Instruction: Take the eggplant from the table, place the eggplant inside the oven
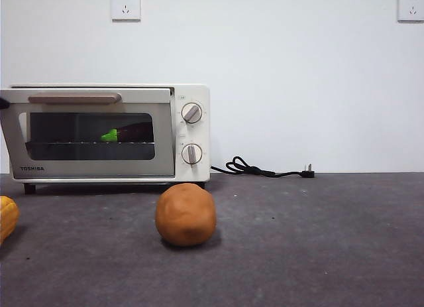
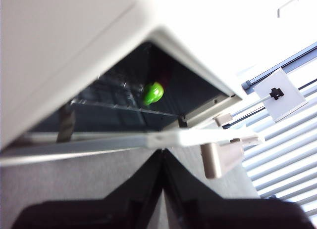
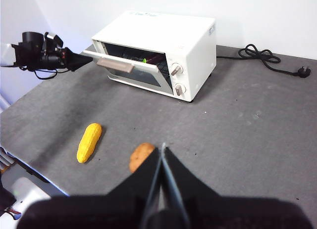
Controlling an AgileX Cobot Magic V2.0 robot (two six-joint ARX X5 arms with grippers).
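Note:
The eggplant (image 1: 134,131), dark purple with a green cap, lies on the wire rack inside the oven (image 1: 192,95); its cap also shows in the left wrist view (image 2: 153,93) and the right wrist view (image 3: 144,60). The oven door (image 1: 99,98) stands slightly ajar, tilted out at its top. My left gripper (image 2: 161,153) is shut, its tip against the door's upper edge beside the handle (image 2: 218,157); it appears as a black tip (image 1: 3,103) at the oven's left. My right gripper (image 3: 162,151) is shut and holds nothing, hanging above the table (image 1: 318,247) well in front of the oven.
An orange-brown ball (image 1: 185,214) sits on the table in front of the oven. A yellow corn-like item (image 1: 6,217) lies at the left. The oven's black cord and plug (image 1: 265,170) trail to the right of the oven.

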